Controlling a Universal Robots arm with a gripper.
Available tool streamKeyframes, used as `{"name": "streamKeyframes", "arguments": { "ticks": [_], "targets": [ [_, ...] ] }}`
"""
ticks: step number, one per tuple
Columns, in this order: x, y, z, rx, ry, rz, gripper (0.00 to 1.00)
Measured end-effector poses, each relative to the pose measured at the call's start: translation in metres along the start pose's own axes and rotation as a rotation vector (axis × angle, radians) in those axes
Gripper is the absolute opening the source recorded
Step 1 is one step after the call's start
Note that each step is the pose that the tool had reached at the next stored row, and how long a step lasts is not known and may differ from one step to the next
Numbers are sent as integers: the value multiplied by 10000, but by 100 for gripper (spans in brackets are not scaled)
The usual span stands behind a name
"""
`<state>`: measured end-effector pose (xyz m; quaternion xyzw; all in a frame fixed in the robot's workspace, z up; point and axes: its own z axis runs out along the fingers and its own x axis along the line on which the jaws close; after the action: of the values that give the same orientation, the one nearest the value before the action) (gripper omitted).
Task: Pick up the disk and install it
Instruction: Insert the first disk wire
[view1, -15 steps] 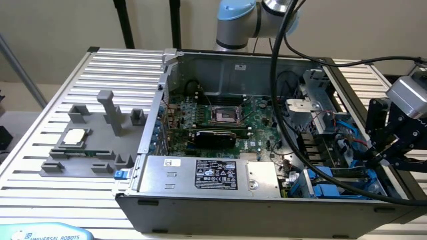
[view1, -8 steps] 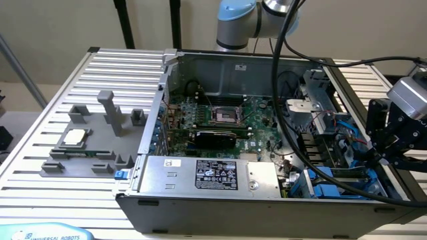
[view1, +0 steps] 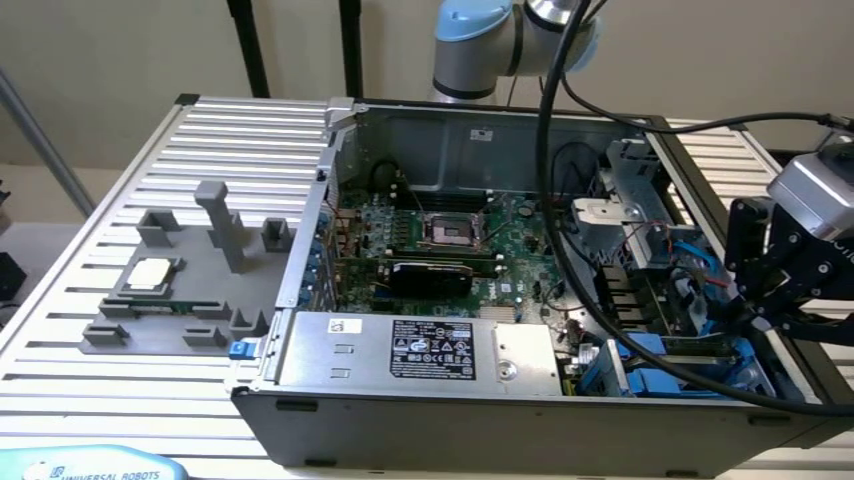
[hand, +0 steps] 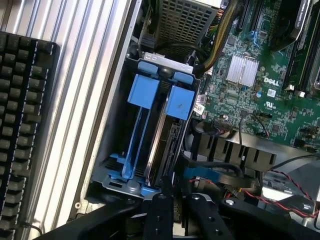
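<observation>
Disk (hand: 161, 136) | thin grey slab on edge | smooth blue plastic carrier (hand: 180, 102)

Slatted table (view1: 200, 130) carries case (view1: 400, 420). On table at ext. view's left of case: fixture tray (view1: 147, 338), w/ chip (view1: 150, 272) on it. In front of tray, at near table edge: pendant (view1: 94, 465). Behind case: arm base (view1: 487, 45).

Inside case: PSU (view1: 427, 350) along near wall; mainboard (view1: 441, 240) behind it, mid-floor; drive cage (view1: 667, 375) in near corner, ext. view's right of PSU. Over cage: gripper (hand: 170, 197).

Wrist view: disk (hand: 167, 145) on edge in cage, slot nearer mainboard; 2nd carrier (hand: 142, 115) just beside it, table side. Outside case wall, on table: keyboard (hand: 20, 125); cage sits betw. it and mainboard.
</observation>
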<state>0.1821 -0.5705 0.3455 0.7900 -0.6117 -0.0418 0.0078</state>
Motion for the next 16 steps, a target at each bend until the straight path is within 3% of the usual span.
{"name": "streamKeyframes", "arguments": {
  "ticks": [5,13,16],
  "targets": [
    [-26,98,8,-19,-1,-50,16],
    [-108,419,33,-16,-12,-39,16],
    [-119,463,37,-4,-23,112,16]
  ]
}}
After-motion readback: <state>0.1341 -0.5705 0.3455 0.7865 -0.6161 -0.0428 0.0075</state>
